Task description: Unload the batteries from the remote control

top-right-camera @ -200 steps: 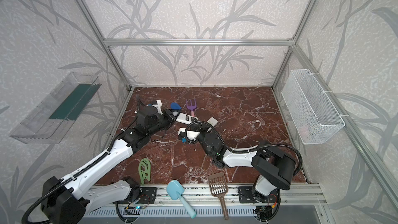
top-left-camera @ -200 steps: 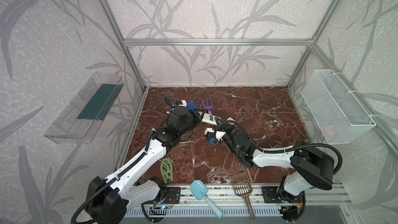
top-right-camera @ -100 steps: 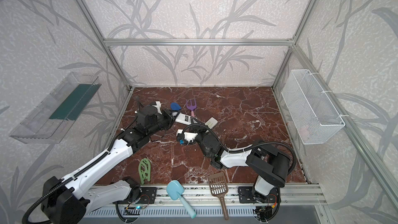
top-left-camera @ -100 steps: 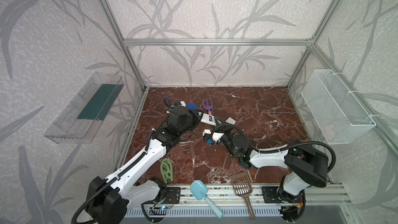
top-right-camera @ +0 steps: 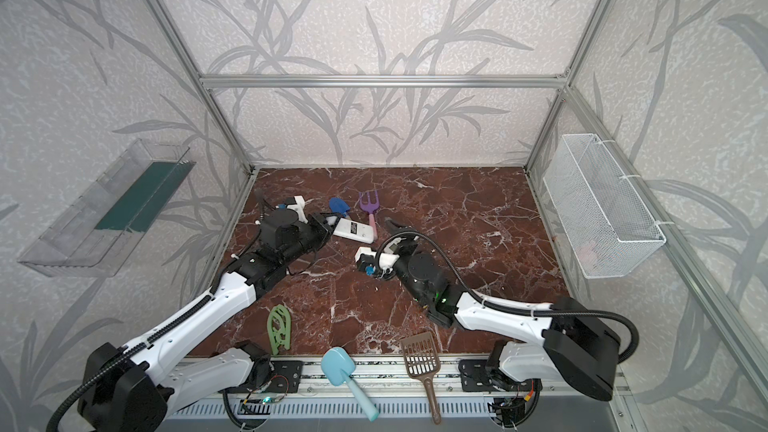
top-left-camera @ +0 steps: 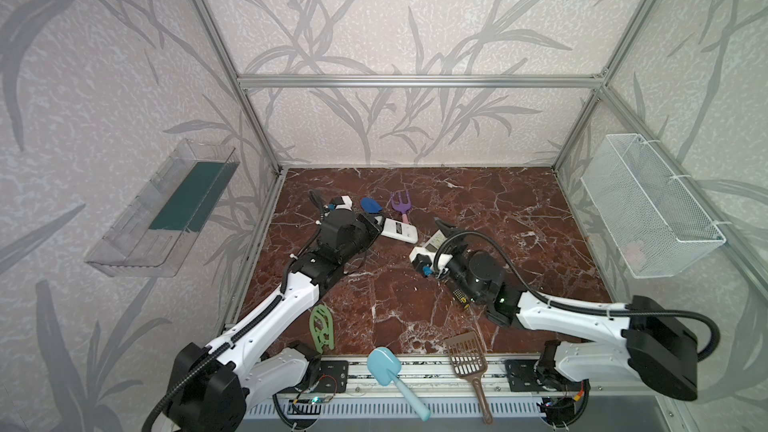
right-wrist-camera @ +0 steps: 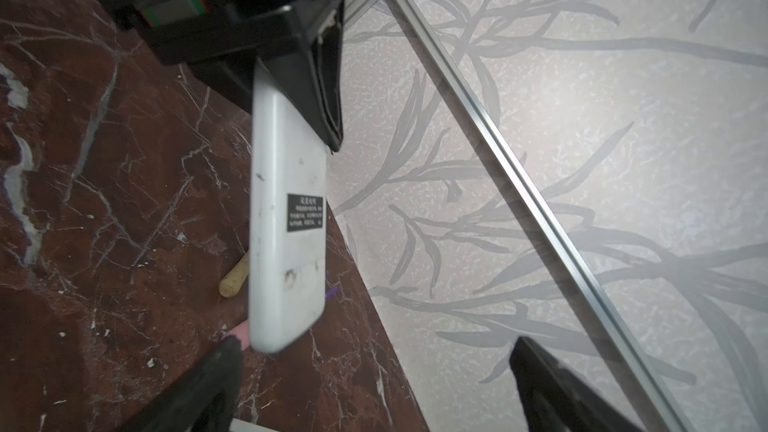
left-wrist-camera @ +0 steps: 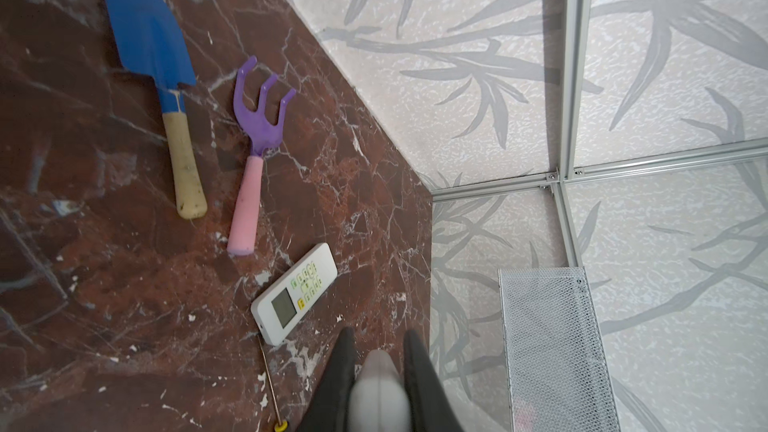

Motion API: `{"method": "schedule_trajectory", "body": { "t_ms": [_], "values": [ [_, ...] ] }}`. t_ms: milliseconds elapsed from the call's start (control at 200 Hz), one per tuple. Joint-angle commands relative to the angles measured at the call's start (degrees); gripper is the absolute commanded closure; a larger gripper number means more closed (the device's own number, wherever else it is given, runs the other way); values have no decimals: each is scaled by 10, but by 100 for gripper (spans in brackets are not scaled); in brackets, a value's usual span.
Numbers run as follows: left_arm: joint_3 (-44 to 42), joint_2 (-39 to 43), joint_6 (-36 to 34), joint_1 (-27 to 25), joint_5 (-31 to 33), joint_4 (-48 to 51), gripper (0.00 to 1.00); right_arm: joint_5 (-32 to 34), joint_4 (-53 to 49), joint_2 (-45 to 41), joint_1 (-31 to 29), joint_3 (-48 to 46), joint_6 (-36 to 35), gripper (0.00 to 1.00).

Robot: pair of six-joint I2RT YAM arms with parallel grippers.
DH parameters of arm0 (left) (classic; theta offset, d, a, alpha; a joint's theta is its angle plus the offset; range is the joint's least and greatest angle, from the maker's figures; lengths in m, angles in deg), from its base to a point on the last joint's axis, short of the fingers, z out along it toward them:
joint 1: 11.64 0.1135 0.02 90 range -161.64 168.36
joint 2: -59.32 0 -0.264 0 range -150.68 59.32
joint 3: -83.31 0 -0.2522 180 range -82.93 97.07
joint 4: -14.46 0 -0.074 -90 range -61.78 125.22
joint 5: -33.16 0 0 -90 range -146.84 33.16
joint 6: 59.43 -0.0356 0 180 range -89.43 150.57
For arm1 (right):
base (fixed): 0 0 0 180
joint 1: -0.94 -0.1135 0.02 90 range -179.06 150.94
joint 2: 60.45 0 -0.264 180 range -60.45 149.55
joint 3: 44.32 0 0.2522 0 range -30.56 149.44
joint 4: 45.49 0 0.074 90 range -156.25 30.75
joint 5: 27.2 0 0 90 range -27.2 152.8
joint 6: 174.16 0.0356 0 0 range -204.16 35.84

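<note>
Two remotes are in play, which is itself a hazard. The held remote is pinched at one end by the left gripper, with its labelled back turned toward the right gripper. A second remote lies face up on the table just beyond the left fingertips and could be mistaken for the target. The right jaws are spread wide and nothing is held; the free end of the held remote sits at their mouth, close beside one finger. No batteries are visible; they are judged to be hidden behind the back cover, which looks shut. Since only a narrow end is clamped, a push on the cover could pivot the remote or slide it out of the pinch. If the whole body is squeezed, the cover could be pinned shut. Freed batteries could roll toward the shovel and rake farther ahead of the left gripper.
</note>
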Motion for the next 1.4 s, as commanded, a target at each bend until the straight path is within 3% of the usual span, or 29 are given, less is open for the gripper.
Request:
{"method": "schedule_trajectory", "body": {
  "t_ms": [0, 225, 325, 425, 530, 735, 975, 1275, 1395],
  "values": [
    [16, 16, -79, 5, -4, -40, 100, -113, -235, -49, 52, 50, 233, 1],
    [-8, 7, -133, 6, -91, -139, 100, -240, -432, -28, 121, 163, 414, 1],
    [-19, 4, -152, 5, -118, -172, 100, -319, -477, 9, 182, 205, 546, 1],
    [-28, 2, -165, 5, -138, -199, 100, -449, -429, 36, 249, 197, 663, 1],
    [-39, -9, -154, 5, -155, -244, 100, -506, -338, 38, 283, 159, 746, 1],
    [-38, -52, -110, 2, -167, -305, 100, -533, -286, 39, 294, 142, 785, 2],
    [-31, -85, -70, -6, -162, -349, 100, -541, -222, 42, 295, 128, 813, 11],
    [-18, -105, -45, -27, -145, -351, 100, -567, -171, 82, 294, 137, 833, 31],
    [-15, -107, -39, -30, -141, -355, 100, -575, -162, 96, 291, 141, 837, 33]
  ]
}}
